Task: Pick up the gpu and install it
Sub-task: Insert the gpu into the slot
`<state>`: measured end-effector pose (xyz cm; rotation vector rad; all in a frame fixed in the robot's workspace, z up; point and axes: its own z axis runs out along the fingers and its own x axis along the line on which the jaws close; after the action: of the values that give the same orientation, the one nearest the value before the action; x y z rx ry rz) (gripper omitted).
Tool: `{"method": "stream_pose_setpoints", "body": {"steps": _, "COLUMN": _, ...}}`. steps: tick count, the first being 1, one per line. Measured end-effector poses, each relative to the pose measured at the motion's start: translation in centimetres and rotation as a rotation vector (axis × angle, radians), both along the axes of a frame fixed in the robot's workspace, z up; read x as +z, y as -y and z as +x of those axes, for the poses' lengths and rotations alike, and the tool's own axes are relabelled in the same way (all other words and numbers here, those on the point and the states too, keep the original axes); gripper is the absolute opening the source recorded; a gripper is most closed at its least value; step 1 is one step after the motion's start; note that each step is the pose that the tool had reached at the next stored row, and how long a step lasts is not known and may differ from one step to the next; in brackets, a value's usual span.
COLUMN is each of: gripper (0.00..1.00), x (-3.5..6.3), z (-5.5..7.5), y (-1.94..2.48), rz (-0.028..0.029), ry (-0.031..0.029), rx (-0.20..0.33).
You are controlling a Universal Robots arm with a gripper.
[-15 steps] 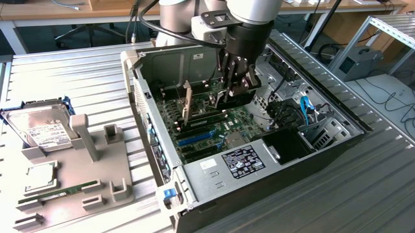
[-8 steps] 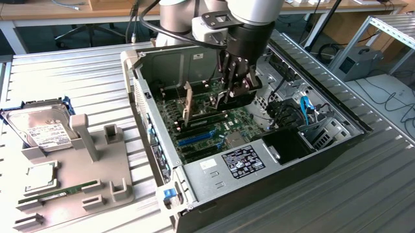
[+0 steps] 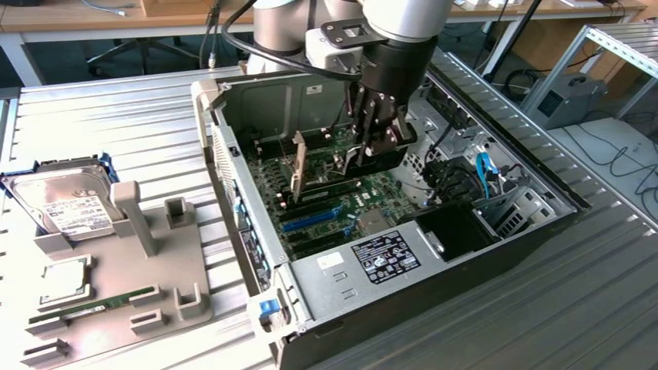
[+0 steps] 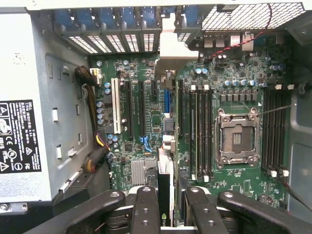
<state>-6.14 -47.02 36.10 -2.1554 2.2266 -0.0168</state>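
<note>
Gripper (image 4: 165, 209) clamps gpu (image 4: 165, 187) edge-on between fingers, inside computer case (image 3: 246, 223); card hangs below claw, long axis seemingly parallel to motherboard slots (image 4: 134, 109).

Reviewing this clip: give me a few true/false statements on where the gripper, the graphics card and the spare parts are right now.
1. The gripper is inside the open computer case. True.
2. The graphics card lies on the parts tray. False: it stands on edge between the gripper's fingers, over the motherboard.
3. A hard drive sits on the tray. True.
4. The processor socket holds a chip. False: it looks empty.
</note>
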Motion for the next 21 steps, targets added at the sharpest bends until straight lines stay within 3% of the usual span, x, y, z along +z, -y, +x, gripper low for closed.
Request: {"method": "stream_pose_setpoints", "body": {"steps": 21, "gripper": 0.26, "x": -0.01, "z": 0.0, "y": 0.55, "rz": 0.0, "ry": 0.0, "rx": 0.0}}
